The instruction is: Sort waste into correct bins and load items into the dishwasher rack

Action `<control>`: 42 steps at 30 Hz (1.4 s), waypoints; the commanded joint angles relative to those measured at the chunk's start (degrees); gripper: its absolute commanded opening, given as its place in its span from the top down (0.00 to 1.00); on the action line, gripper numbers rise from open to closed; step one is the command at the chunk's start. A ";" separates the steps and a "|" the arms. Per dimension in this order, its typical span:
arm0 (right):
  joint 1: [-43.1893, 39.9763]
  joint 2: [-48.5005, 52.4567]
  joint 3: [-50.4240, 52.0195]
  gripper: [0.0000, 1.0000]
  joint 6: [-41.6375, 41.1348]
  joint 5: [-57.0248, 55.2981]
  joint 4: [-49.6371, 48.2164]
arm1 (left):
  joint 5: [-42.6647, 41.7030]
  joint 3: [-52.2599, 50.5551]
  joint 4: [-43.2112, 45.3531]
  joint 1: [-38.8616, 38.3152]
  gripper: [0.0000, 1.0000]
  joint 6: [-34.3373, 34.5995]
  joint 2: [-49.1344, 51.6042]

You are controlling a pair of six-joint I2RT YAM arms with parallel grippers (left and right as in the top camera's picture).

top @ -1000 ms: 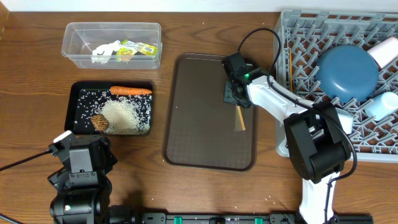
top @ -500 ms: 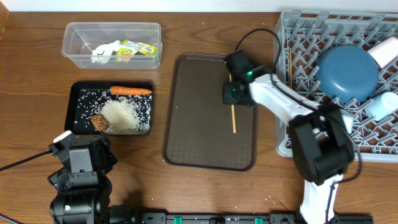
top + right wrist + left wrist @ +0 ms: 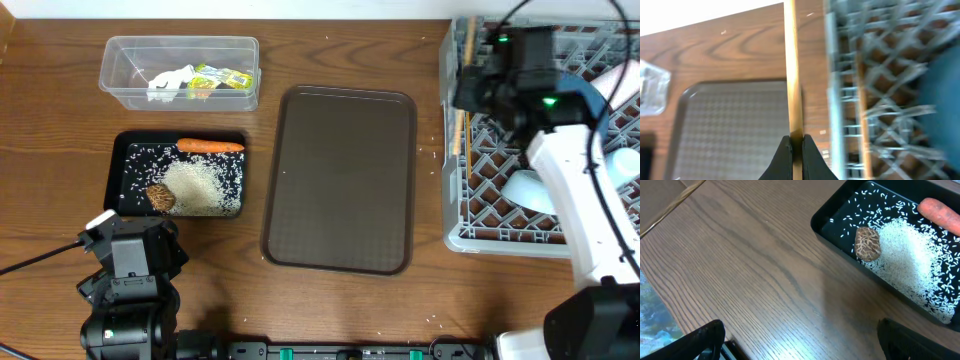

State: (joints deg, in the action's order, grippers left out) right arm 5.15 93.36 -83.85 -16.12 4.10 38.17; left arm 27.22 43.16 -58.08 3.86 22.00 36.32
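Left gripper: nearest the front edge, jaws spread to full width, nothing between them, hovering over the bare wood-grain table.

Just behind it: shallow black rectangular tray, glossy. It holds loose white rice grains, heaped and scattered, a small brown wrinkled food lump touching the heap, and a smooth orange carrot along the far wall.

Centre: large brown serving tray with a fine textured surface and a raised rounded rim, nothing on it.

Right side: large grey plastic lattice dishwasher rack, an open diamond grid with upright pegs. Right gripper is pinched tight on a thin wooden chopstick, held near its middle. The shaft runs out ahead of the fingers, above the strip of table just beside the rack's left wall. Whether the tip is past the wall I cannot tell; the wrist view is blurred.

Handling judgement: the chopstick is light, stiff, smooth and narrow. An end grip would let it pivot; this hold near the middle swings less. The grid openings look wider than the shaft, so it should be laid flat across the bars or it may drop through.

Far left: clear rectangular plastic tub, with crumpled white paper and yellow-green wrappers lying soft and light inside.
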 commanded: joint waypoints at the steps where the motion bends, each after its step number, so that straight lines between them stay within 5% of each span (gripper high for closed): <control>1: -1.73 1.66 -0.04 0.99 5.44 0.83 0.57 | 0.68 -0.13 -0.11 -0.07 0.02 -0.76 0.02; 15: -5.97 8.96 -0.04 0.99 6.84 -5.11 -1.29 | 0.68 -0.13 -0.09 -0.07 0.02 -0.76 0.02; 17: -6.27 8.98 -0.04 0.86 7.04 -5.14 -1.20 | 0.68 -0.13 -0.09 -0.07 0.02 -0.76 0.02; 21: -6.25 8.98 -0.04 0.38 7.02 -4.70 -1.18 | 0.68 -0.13 -0.09 -0.07 0.02 -0.76 0.02; 23: -6.21 8.98 -0.04 0.31 7.02 -3.30 -1.11 | 0.68 -0.13 -0.09 -0.07 0.02 -0.76 0.02; 33: -5.88 8.22 -0.07 0.30 6.82 4.52 -0.20 | 0.68 -0.13 -0.09 -0.07 0.02 -0.76 0.02; 42: -4.81 -1.27 -0.17 0.44 5.57 9.05 6.64 | 0.68 -0.13 -0.09 -0.07 0.02 -0.76 0.02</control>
State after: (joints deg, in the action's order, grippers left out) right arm -0.69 98.41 -83.77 -9.85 10.44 44.05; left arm 27.22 43.16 -58.08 3.86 22.00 36.32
